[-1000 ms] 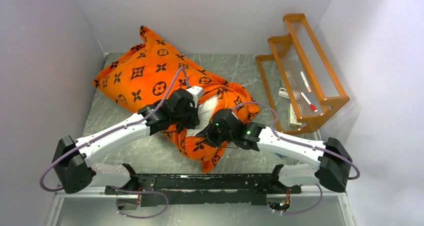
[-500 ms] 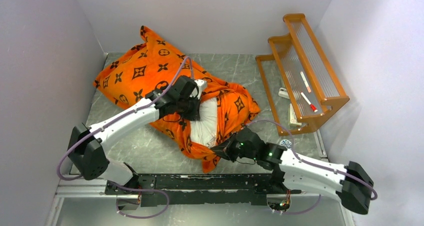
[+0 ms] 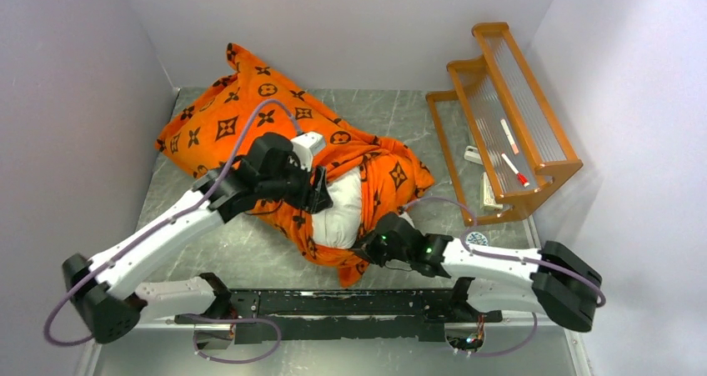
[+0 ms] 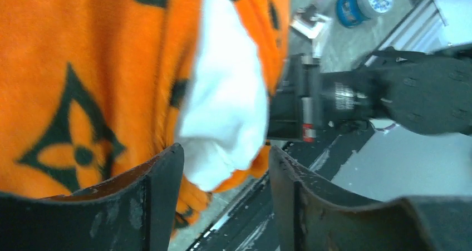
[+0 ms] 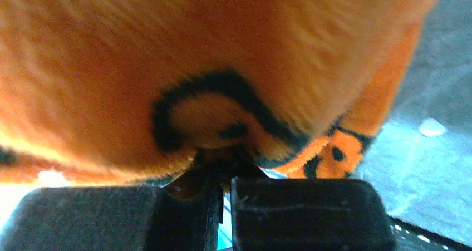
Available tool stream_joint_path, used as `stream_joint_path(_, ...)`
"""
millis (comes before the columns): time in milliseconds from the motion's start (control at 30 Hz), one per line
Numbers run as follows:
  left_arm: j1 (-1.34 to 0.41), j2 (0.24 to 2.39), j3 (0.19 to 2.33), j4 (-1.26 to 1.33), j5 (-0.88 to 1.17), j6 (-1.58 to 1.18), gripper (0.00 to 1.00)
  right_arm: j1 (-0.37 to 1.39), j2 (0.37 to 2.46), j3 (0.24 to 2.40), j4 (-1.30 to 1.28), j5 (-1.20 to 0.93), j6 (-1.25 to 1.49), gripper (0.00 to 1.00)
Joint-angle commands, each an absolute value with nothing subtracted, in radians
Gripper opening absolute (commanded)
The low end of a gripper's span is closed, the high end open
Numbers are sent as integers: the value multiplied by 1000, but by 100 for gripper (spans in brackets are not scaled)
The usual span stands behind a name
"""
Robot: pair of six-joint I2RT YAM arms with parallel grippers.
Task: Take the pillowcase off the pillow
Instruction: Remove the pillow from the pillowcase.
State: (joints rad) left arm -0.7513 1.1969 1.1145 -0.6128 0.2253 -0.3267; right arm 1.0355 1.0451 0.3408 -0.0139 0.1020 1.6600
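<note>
The orange pillowcase point(image 3: 250, 117), printed with dark motifs, lies diagonally on the table with its open end toward me. The white pillow point(image 3: 342, 211) bulges out of that opening. My left gripper point(image 3: 322, 196) hovers at the left side of the bare pillow, open, with nothing between its fingers point(image 4: 167, 178). In the left wrist view the pillow point(image 4: 222, 106) and the pillowcase point(image 4: 83, 67) lie just beyond my left gripper point(image 4: 225, 153). My right gripper point(image 3: 364, 248) is at the near hem, shut on a fold of the pillowcase point(image 5: 222, 50). Seen from its own wrist, the right gripper point(image 5: 225, 170) pinches the fabric edge.
A wooden rack point(image 3: 508, 109) stands at the right with pens on it. A small white-lidded jar point(image 3: 477, 239) sits beside my right forearm. Grey walls close in on the left, back and right. The black rail point(image 3: 333, 305) runs along the near edge.
My left gripper has opened, let go, and moved up. My right gripper closed on the hem and pulled it toward the near edge.
</note>
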Motion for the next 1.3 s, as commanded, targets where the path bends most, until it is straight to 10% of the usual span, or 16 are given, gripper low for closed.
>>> stream_joint_path(0,-847,1050,1143,-721,18,-399,66,1035,1197,420,-107,74,1508,0)
stream_joint_path(467,-857,1076,971,-694,-218,-441,73,1032,1165,336,-17,46,1508,0)
stream_joint_path(767,-866,1066,1001,-863,-501,-483,8,1030,1119,366,-224,149,1494,0)
stream_joint_path(1267,-495,1169,1201,-811,-410,-173,5,1029,853,219,-312,201,1442,0)
